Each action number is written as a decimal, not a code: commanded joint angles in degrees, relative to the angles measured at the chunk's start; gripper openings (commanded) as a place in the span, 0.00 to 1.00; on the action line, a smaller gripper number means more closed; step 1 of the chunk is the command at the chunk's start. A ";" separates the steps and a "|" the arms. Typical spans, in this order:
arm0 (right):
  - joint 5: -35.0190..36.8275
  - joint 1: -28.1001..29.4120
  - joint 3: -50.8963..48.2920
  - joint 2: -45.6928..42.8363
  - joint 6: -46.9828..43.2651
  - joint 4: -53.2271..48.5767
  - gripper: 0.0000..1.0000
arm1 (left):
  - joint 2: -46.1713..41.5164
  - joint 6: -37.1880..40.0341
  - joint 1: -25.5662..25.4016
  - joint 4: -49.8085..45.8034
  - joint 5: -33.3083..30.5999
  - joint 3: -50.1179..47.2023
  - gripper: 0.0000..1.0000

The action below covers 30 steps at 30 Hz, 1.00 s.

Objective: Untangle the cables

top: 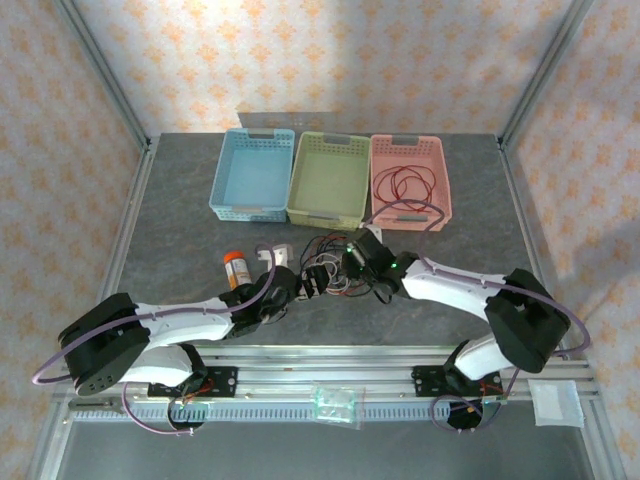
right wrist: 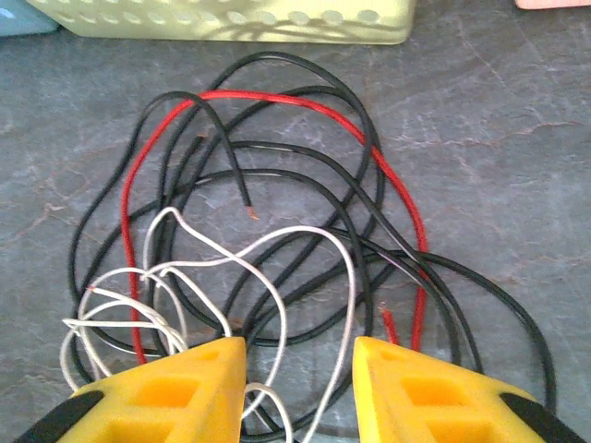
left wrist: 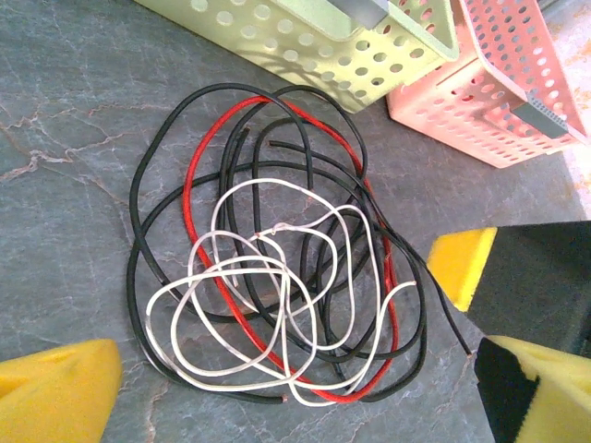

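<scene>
Though one reddish loop (top: 405, 183) seems to lie in the pink basket (top: 432, 218), the cables (left wrist: 277, 231) sit knotted on the table (top: 180, 200) — left gripper (left wrist: 277, 341) wide, right gripper (right wrist: 300, 369) part-open astride white strands (right wrist: 352, 268), gripping nothing yet.

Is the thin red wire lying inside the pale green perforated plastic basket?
No: the thin red wire lies on the grey marbled tabletop, tangled with the black wire and the white wire, outside the pale green basket.
</scene>
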 commanded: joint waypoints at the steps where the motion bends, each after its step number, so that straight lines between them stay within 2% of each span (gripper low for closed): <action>1: -1.48 0.43 1.22 0.17 -1.43 3.05 0.37 | -0.16 -1.48 1.16 3.54 1.03 -1.28 1.00; 12: -2.32 0.46 3.36 4.36 -2.48 1.91 0.35 | -0.48 -2.57 5.94 10.15 7.34 -4.34 0.99; 20: -2.03 0.47 4.58 7.55 -2.12 1.42 0.34 | 0.65 -2.92 7.22 12.37 9.26 -4.95 1.00; 30: -1.22 0.47 5.11 8.13 -1.90 -0.07 0.22 | 0.67 -1.10 7.37 11.25 8.89 -4.18 0.99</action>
